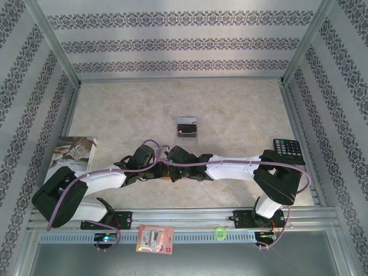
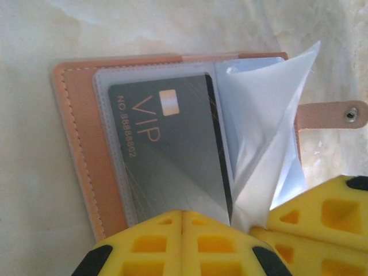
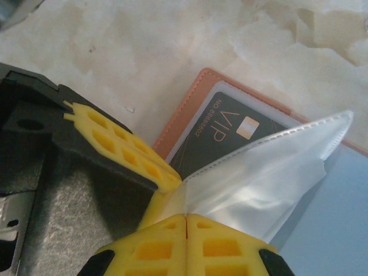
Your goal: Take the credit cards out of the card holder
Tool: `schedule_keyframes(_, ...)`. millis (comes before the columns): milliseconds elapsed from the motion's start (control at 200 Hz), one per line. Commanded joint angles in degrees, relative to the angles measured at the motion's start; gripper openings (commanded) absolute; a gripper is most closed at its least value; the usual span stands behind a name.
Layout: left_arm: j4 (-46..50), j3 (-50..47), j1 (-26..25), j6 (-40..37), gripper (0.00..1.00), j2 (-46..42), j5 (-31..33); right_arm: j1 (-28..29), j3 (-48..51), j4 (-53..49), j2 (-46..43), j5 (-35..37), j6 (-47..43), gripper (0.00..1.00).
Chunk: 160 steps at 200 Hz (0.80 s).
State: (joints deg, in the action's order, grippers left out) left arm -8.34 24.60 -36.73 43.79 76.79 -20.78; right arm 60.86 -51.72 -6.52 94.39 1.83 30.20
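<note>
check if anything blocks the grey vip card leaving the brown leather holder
Nothing visible: the right fingers hold the clear plastic leaf off the grey rectangular VIP card; the left fingers are shut on its edge.

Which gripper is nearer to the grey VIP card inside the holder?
Left. The left fingers, shut, meet the near edge of the VIP card; the right fingers pinch the clear sleeve lifted beside it.

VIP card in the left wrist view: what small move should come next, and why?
Probably draw the left gripper back, sliding the VIP card out of the card holder: it is shut on the card's near edge, and the right gripper pinches the clear sleeve up.
</note>
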Motion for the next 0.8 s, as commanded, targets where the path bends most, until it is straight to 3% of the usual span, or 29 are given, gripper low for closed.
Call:
schedule_keyframes(0,1.9,1.7,-0.7,-1.3,0.0,2.0,1.6,-0.1,1.1,1.1,-1.8,-0.2,1.3,0.0)
schedule_keyframes(794,3.7,1.8,-0.6,-3.4,0.0,6.4,-0.2,0.0,6.2,0.4,-7.4,5.6,6.0,0.0)
